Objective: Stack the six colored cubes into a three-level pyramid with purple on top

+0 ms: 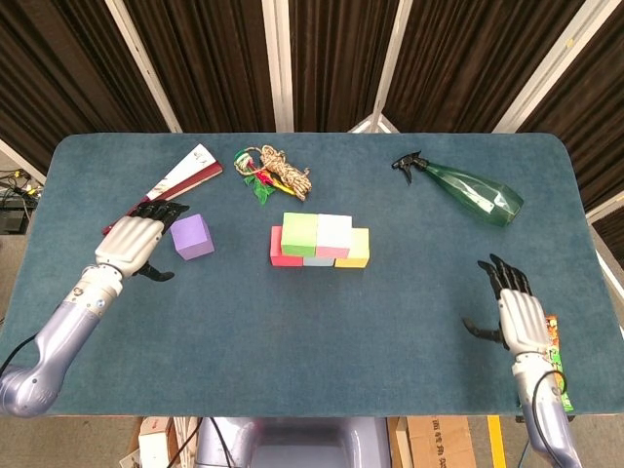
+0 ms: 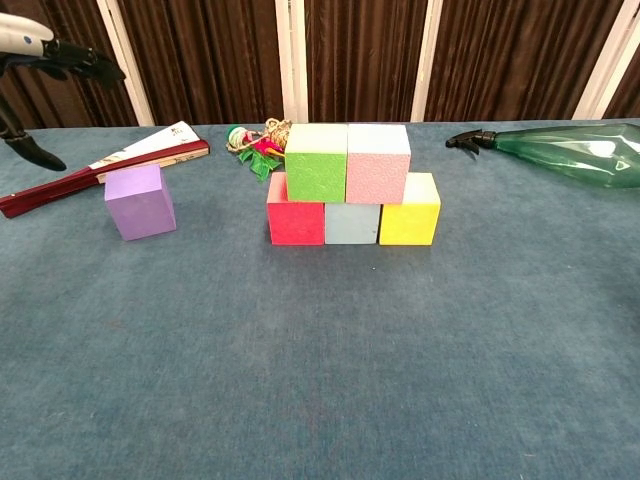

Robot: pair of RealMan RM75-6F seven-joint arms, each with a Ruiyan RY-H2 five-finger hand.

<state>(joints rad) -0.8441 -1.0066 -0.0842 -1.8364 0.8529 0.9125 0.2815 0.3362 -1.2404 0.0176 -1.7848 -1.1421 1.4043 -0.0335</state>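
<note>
A red cube [image 2: 295, 222], a light blue cube [image 2: 351, 224] and a yellow cube [image 2: 409, 210] form a row mid-table. On top of them sit a green cube [image 2: 316, 162] and a pink cube [image 2: 378, 163]. The purple cube [image 1: 192, 236] [image 2: 140, 201] stands alone to the left of the stack. My left hand [image 1: 134, 242] [image 2: 45, 60] hovers open just left of the purple cube, holding nothing. At the right edge, my right hand [image 1: 516, 314] is open and empty, far from the cubes; the chest view does not show it.
A folded fan [image 1: 162, 190] lies behind the purple cube. A coiled rope with coloured trim [image 1: 274, 172] sits behind the stack. A green spray bottle [image 1: 468, 191] lies at the back right. A snack packet [image 1: 555, 360] is partly hidden beside my right hand.
</note>
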